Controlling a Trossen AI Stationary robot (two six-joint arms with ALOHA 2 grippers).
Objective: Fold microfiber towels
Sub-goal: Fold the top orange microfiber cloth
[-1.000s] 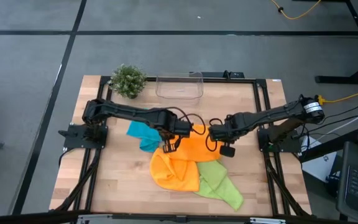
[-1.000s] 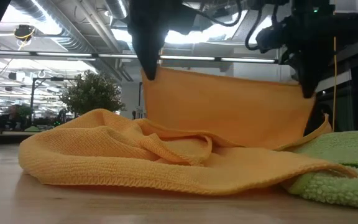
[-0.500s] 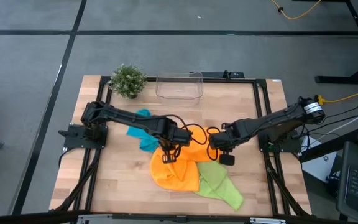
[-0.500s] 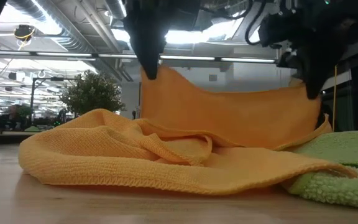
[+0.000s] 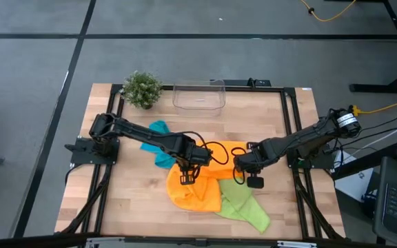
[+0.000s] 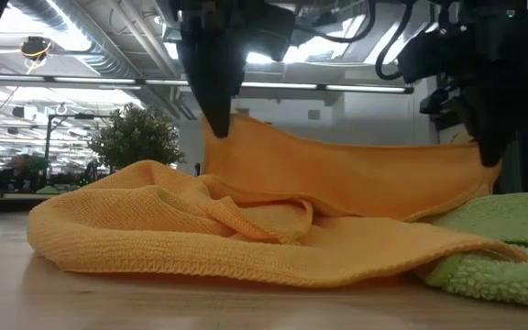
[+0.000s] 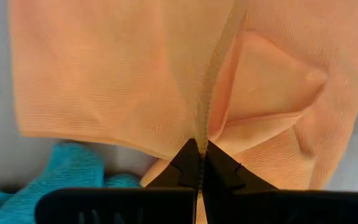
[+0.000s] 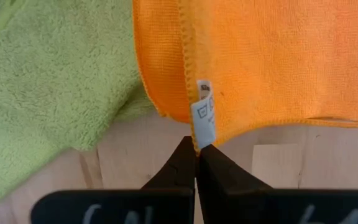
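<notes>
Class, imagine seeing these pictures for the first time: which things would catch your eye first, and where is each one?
Mid-table, an orange towel hangs stretched between the left gripper and the right gripper, each shut on a corner. In front of it lies a second orange towel, crumpled, with a lime green towel beside it and a teal towel behind the left arm.

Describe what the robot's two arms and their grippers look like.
Both arms are dark, slender and jointed, with black cables looping near the wrists. The left gripper and right gripper each end in two black, tapered fingers. The right arm's base joint shows a pale band.
</notes>
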